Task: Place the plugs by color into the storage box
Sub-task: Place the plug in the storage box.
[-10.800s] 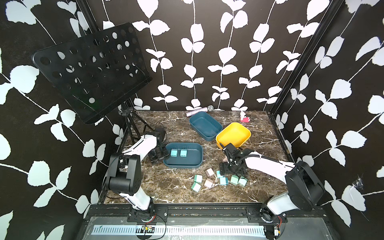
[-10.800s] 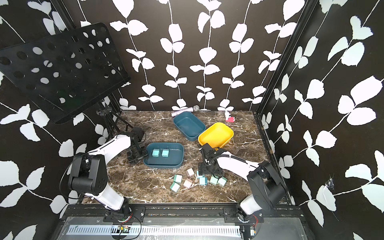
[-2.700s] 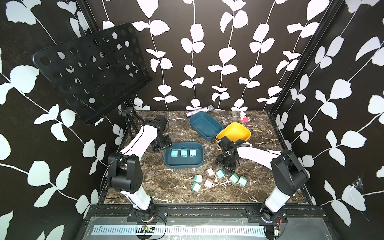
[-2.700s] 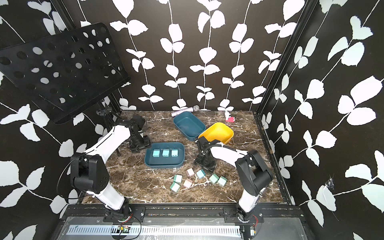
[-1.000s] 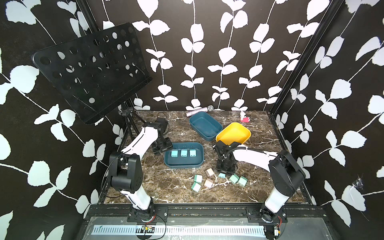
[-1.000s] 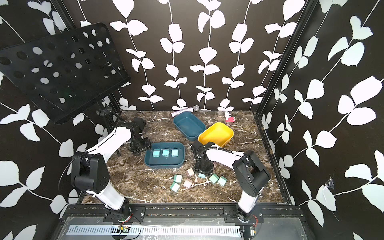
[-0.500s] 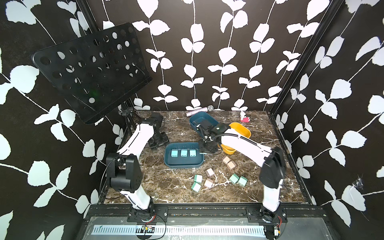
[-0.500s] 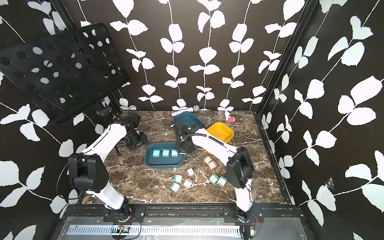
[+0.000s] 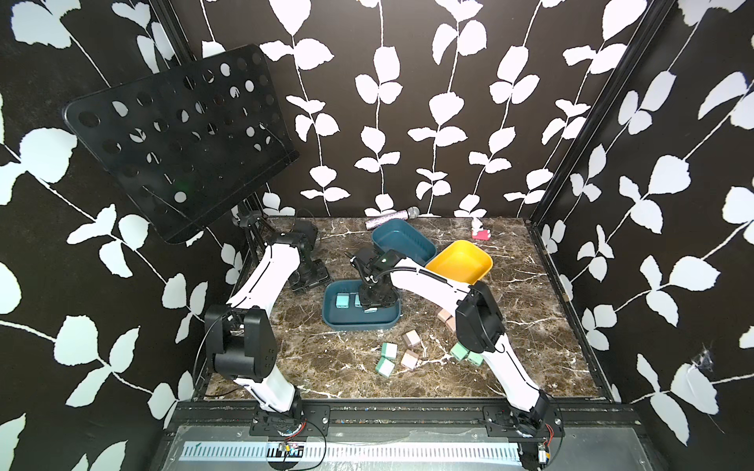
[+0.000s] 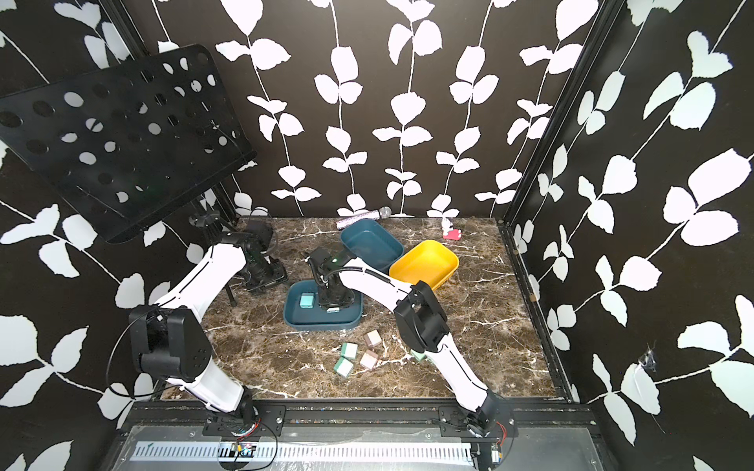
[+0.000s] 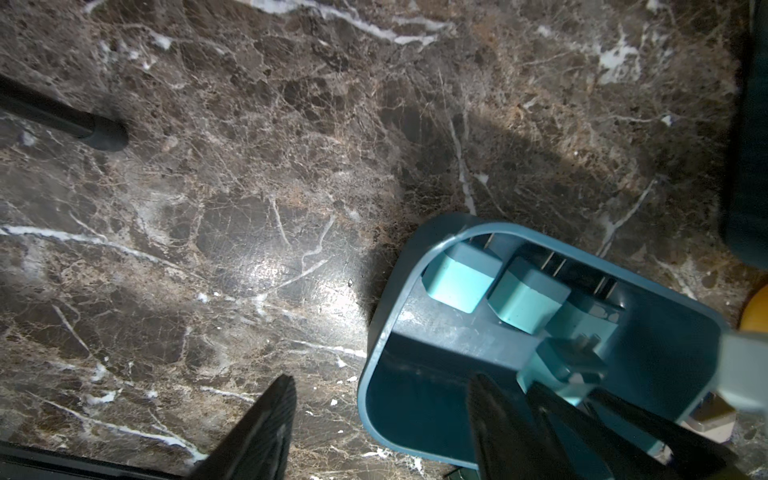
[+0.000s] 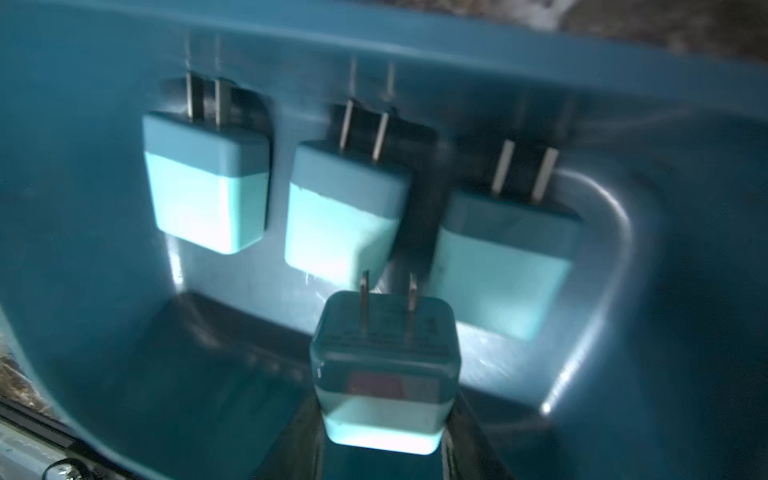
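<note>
My right gripper point(image 12: 384, 419) is shut on a light blue plug point(image 12: 384, 365), prongs pointing away, low inside the front teal storage box point(image 9: 363, 322). Three more light blue plugs point(image 12: 208, 183) lie in a row along that box's far wall. In both top views the right gripper point(image 9: 372, 306) point(image 10: 332, 306) hangs over the box's right half. My left gripper point(image 11: 382, 378) stands open at the box's back left corner, one finger over marble, the other over the box. Mint green plugs point(image 9: 389, 350) and pinkish beige plugs point(image 9: 411, 337) lie loose in front.
A second teal box point(image 9: 402, 242) and a yellow box point(image 9: 459, 263) sit behind. A black perforated music stand point(image 9: 179, 142) overhangs the left side; its foot point(image 11: 104, 133) rests near my left gripper. A microphone point(image 9: 391, 218) and a small red thing point(image 9: 481, 232) lie at the back wall.
My right arm has swung from the loose plugs at the front to over the front teal box, carrying the light blue plug. The left arm has risen and shifted a little.
</note>
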Controlling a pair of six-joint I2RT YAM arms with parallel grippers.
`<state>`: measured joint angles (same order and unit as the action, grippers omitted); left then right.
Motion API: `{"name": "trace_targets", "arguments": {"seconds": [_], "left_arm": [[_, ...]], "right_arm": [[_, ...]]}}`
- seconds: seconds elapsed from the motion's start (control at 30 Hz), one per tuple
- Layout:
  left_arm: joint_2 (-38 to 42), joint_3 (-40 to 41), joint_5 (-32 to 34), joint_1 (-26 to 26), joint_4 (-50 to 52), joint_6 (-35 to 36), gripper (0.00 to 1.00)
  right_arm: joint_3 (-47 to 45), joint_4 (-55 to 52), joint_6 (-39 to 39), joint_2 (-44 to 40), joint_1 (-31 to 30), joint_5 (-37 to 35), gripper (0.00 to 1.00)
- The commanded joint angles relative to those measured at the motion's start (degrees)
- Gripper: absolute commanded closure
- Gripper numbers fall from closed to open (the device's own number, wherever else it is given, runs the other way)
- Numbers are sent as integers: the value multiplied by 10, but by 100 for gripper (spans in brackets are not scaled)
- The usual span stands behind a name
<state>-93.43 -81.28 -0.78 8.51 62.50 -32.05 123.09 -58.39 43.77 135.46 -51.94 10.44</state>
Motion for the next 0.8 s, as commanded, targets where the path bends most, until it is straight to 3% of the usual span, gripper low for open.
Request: {"name": "trace_targets", "arguments": {"seconds": [0.0, 0.6, 0.77], "left_arm": [[31, 10, 3, -2, 14, -6, 33], [14, 74, -39, -2, -24, -22, 32], [-9, 81, -47, -2, -24, -11, 32]], "right_arm": [[18, -35, -13, 12, -4, 7, 60], [-6, -39, -24, 37, -4, 30, 56], [-19, -33, -24, 39, -4, 35, 48]]}}
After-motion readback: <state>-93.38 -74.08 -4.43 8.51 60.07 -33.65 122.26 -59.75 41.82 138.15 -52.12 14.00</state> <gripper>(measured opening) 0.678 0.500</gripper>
